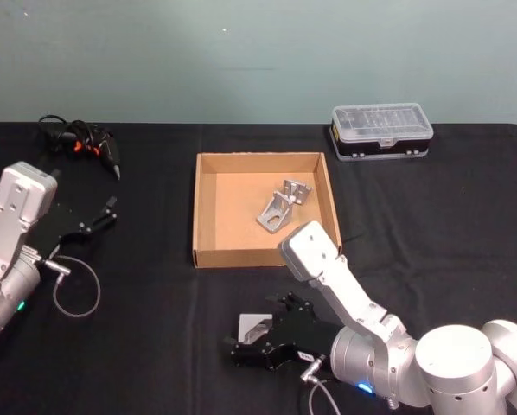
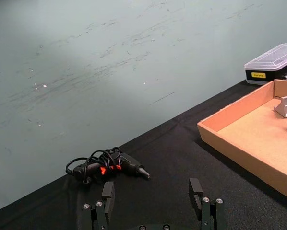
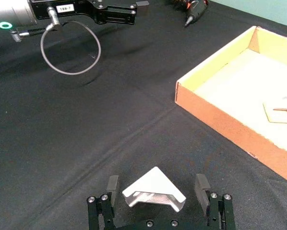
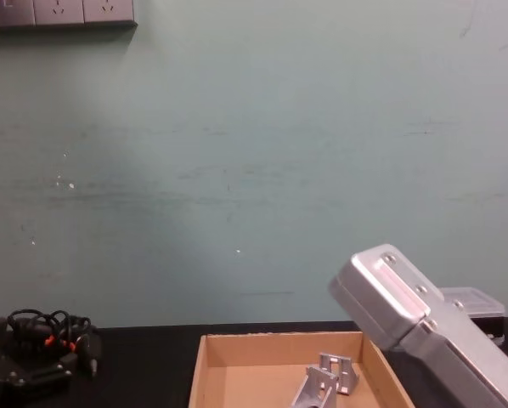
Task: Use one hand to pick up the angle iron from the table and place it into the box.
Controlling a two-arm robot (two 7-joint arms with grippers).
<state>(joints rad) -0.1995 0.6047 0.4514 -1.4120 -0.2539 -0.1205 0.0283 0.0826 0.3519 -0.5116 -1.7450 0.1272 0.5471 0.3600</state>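
A silver angle iron (image 1: 255, 328) (image 3: 154, 191) lies on the black table (image 1: 155, 346) in front of the tan cardboard box (image 1: 209, 258). My right gripper (image 1: 246, 339) (image 3: 157, 188) is low over the table and open. Its fingers (image 3: 113, 185) stand on either side of this angle iron with a gap on both sides. Inside the box lie two more angle irons (image 1: 284, 207) (image 4: 325, 381), near its right wall. My left gripper (image 1: 108, 213) (image 2: 152, 195) rests open and empty at the table's left side.
A black and orange corded tool (image 1: 86, 145) (image 2: 110, 166) lies at the back left. A clear-lidded plastic case (image 1: 381, 131) (image 2: 273, 64) sits behind the box on the right. A loose cable loop (image 1: 75, 290) hangs by the left arm.
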